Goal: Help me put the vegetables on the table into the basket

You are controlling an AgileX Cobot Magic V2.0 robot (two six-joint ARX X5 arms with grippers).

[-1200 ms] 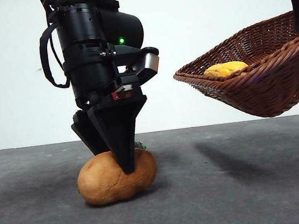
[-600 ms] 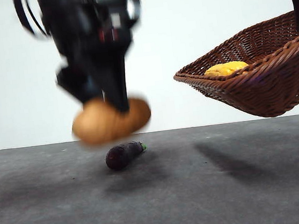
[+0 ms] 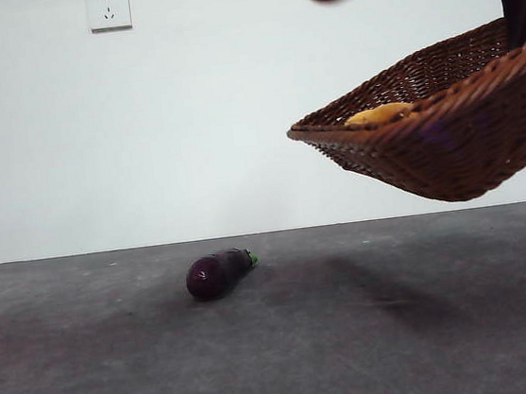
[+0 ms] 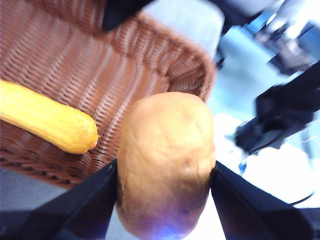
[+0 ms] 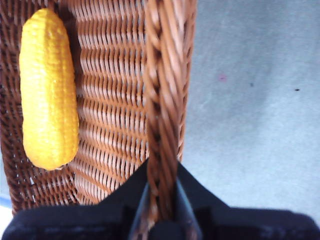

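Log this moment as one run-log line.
left claw: shut on potato, raised near basket | right claw: shut on basket rim, basket lifted | corn: in basket | eggplant: on table

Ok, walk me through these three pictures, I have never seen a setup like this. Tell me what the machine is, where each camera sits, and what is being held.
It is a two-armed robot at a table. One camera looks level across the table; the other two ride on the wrists. The left gripper clamps a potato over the basket; in the front view only the potato's underside shows at the top edge. The right gripper pinches the basket's braided rim, holding it tilted in the air. A corn cob lies inside. An eggplant lies on the table.
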